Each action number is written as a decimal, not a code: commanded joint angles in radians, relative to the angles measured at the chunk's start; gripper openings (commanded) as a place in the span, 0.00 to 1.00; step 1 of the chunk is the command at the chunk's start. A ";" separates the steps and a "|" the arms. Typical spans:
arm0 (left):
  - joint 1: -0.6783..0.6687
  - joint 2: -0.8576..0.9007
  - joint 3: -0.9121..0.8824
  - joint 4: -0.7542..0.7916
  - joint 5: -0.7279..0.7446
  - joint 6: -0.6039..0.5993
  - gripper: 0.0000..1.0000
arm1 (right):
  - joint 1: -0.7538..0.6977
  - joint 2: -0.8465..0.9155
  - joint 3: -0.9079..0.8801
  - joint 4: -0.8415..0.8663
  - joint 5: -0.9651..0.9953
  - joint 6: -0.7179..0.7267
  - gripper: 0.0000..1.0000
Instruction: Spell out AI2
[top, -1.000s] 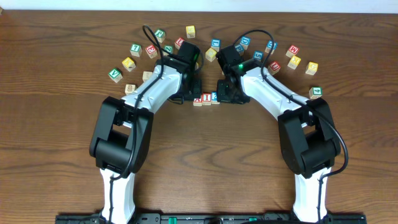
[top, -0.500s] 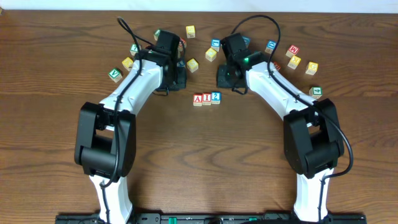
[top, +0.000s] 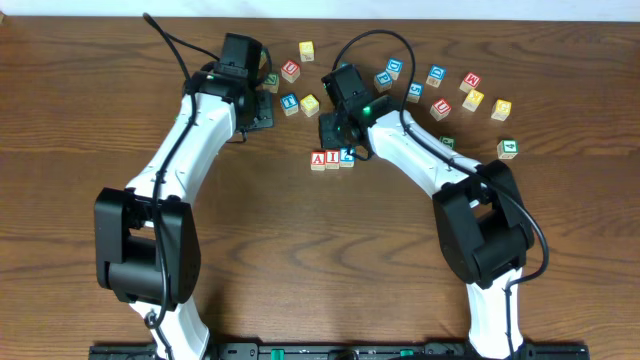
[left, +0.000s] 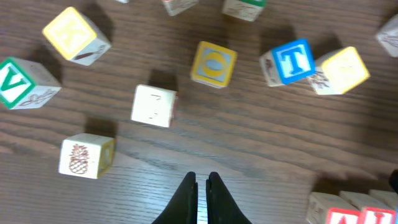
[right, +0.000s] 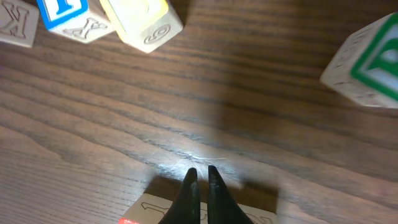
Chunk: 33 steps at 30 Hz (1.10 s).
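Observation:
Three wooden letter blocks stand side by side in a row at the table's middle: the A block (top: 318, 159), the I block (top: 332, 158) and the 2 block (top: 347, 154). My right gripper (top: 337, 132) is shut and empty, just behind the row; in the right wrist view its fingertips (right: 199, 176) hang over the back edge of a block in the row (right: 155, 211). My left gripper (top: 258, 112) is shut and empty, well to the left of the row; its fingertips (left: 201, 183) are over bare wood, with the row's corner (left: 348, 208) at lower right.
Several loose letter blocks lie scattered along the far side, such as the blue T block (left: 289, 61), a yellow O block (left: 213, 63), a pineapple block (left: 85, 155), a green V block (left: 22, 83) and a green block (top: 508, 148) at far right.
The left arm has drawn back from the row of blocks. The left arm swung left and away. The right gripper shifted left, behind the row. The A, I and 2 blocks stayed put.

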<state>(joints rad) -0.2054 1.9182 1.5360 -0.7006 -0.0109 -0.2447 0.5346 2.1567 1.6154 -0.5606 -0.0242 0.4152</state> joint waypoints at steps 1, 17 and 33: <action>0.027 -0.011 0.019 -0.006 -0.028 -0.016 0.08 | 0.011 0.031 0.015 -0.008 -0.013 -0.013 0.01; 0.043 -0.011 0.019 -0.024 -0.028 -0.016 0.08 | 0.023 0.038 0.015 -0.041 -0.039 -0.013 0.01; 0.043 -0.011 0.019 -0.027 -0.028 -0.016 0.08 | 0.024 0.038 0.015 -0.052 -0.039 -0.013 0.01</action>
<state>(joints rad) -0.1661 1.9186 1.5360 -0.7258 -0.0265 -0.2581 0.5503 2.1834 1.6154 -0.6094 -0.0570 0.4118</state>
